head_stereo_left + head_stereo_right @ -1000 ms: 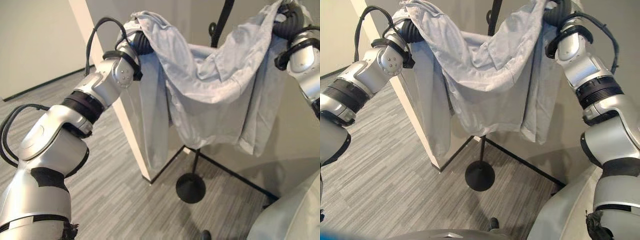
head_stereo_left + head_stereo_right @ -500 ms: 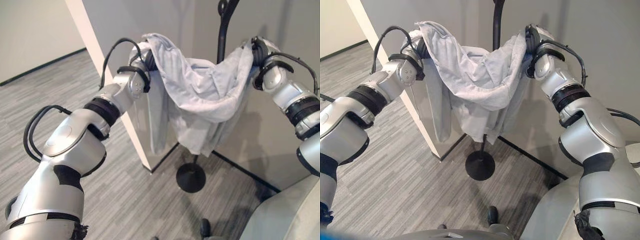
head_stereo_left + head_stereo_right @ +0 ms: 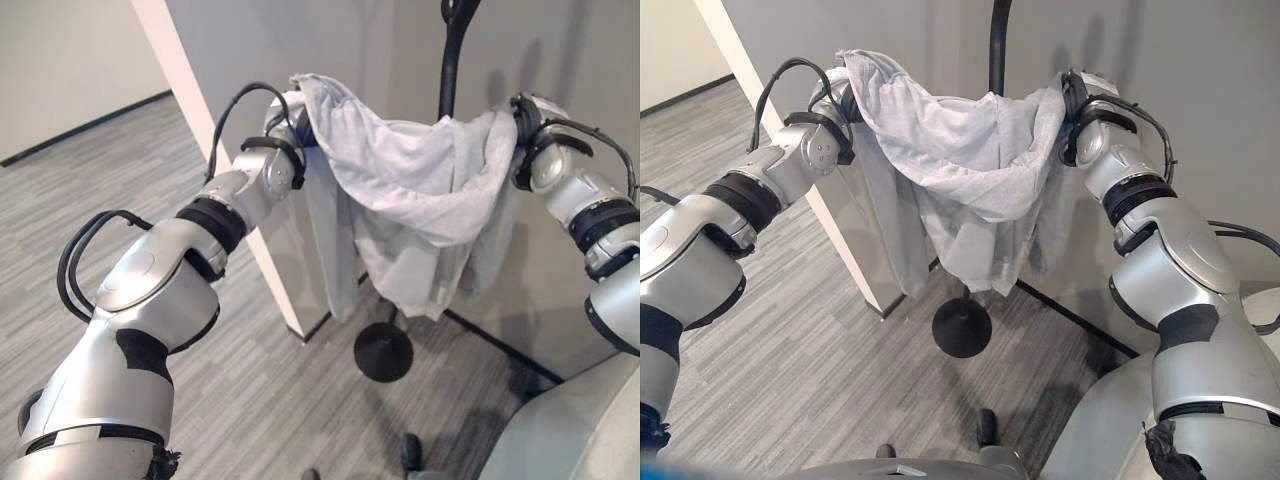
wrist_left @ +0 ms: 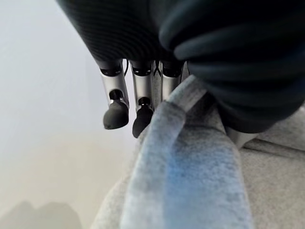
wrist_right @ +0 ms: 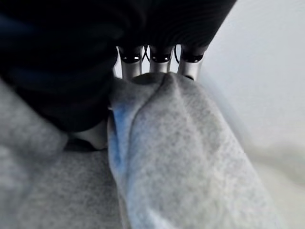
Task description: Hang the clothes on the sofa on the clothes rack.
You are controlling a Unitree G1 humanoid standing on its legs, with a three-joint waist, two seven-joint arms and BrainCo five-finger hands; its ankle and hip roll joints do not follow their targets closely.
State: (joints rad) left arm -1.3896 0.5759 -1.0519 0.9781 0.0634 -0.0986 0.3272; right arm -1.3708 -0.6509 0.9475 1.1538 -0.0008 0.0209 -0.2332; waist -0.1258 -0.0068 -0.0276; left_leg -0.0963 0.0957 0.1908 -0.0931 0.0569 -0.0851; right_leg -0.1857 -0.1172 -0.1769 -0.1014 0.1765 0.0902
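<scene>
Left eye view: we hold one soft, light-grey fleecy garment [image 3: 420,200] slung between our left hand [image 4: 143,95] and right hand [image 5: 157,62], fingers of both clamped on its edges, before one black metal clothes rack pole [image 3: 450,60] with round base [image 3: 383,353].

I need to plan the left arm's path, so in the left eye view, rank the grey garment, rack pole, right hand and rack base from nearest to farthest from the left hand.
From the left hand:
1. Grey garment, held in it.
2. Rack pole, to its right.
3. Right hand, beyond the pole.
4. Rack base, on the floor.
</scene>
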